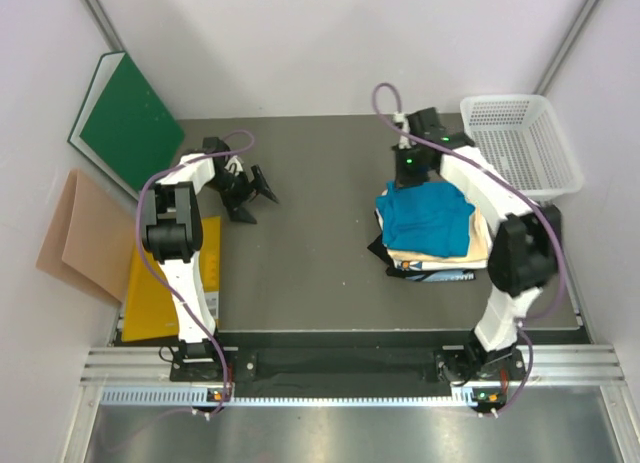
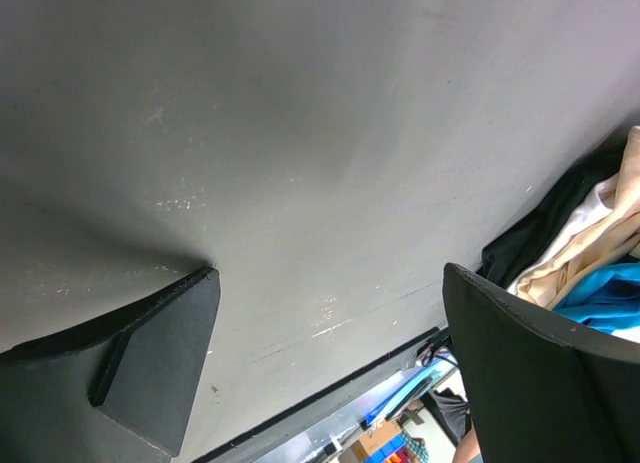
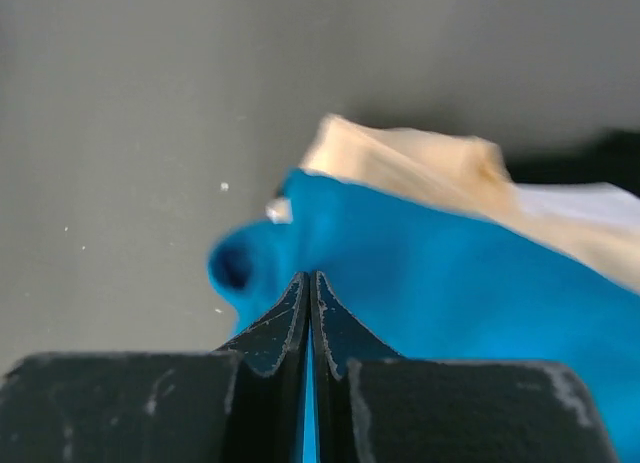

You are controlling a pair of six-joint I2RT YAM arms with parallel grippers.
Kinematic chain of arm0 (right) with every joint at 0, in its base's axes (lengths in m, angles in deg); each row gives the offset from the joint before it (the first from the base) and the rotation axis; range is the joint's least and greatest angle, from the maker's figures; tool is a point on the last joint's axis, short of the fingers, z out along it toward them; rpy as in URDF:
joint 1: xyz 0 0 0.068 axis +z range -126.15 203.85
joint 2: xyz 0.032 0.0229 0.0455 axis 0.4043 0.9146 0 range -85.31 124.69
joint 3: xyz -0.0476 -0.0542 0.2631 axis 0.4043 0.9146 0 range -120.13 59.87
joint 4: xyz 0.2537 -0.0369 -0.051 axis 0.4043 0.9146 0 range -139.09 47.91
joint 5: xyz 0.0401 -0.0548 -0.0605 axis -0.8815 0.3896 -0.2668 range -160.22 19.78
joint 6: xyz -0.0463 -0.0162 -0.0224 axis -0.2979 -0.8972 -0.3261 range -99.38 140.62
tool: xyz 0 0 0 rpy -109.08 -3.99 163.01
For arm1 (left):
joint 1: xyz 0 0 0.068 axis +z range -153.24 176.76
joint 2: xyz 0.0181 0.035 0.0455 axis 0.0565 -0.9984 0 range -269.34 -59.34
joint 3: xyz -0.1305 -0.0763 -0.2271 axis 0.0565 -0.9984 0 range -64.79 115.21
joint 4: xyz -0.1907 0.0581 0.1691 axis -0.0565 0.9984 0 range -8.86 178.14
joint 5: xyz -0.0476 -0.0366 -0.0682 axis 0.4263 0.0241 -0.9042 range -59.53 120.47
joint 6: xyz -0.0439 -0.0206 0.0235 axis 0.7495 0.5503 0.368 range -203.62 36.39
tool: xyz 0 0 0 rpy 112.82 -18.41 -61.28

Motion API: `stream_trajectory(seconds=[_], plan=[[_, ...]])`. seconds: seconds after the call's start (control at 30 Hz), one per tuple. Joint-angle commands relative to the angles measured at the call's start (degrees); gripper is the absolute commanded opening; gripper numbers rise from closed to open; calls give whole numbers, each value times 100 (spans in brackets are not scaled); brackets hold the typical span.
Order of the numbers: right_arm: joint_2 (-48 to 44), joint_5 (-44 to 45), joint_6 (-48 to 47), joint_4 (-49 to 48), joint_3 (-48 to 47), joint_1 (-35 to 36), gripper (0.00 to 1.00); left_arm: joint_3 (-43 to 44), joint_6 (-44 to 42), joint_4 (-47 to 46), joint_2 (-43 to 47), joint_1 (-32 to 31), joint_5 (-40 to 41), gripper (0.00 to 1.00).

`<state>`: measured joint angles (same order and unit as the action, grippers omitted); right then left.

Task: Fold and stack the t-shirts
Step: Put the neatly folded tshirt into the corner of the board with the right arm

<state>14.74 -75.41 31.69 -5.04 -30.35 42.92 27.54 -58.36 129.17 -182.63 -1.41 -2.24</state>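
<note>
The teal-blue t-shirt (image 1: 428, 218) lies folded on top of a stack at the right of the table. The cream-tan t-shirt (image 1: 482, 245) lies under it, over white and black cloth (image 1: 440, 273). My right gripper (image 1: 408, 173) is at the far edge of the teal shirt; in the right wrist view its fingers (image 3: 309, 275) are pressed together with blue cloth (image 3: 450, 303) below them, and cream cloth (image 3: 410, 168) shows beyond. My left gripper (image 1: 250, 193) is open and empty over bare table at the back left (image 2: 328, 275). The stack's edge shows in the left wrist view (image 2: 600, 253).
A white mesh basket (image 1: 520, 143) stands at the back right, just behind the stack. A green board (image 1: 130, 123) leans on the left wall. A tan-pink paper sheet (image 1: 80, 233) and a yellow envelope (image 1: 165, 283) lie at the left edge.
</note>
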Motion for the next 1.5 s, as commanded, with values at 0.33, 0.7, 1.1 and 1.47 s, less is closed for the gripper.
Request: stream_trajectory(seconds=[0.33,0.7,1.1,1.47], plan=[[2422,-950,-123,269,-2220,712,0,-348,-276,-171,-170,-42,441,99],[2397,-167,-184,1088,-1378,730,0,-436,-249,-268,-178,-42,406,99],[1809,1186,-176,1598,212,695,0,-638,-214,-417,-143,-42,388,99],[1035,1845,404,1536,1444,-175,0,-682,-232,-426,-143,-59,371,99]])
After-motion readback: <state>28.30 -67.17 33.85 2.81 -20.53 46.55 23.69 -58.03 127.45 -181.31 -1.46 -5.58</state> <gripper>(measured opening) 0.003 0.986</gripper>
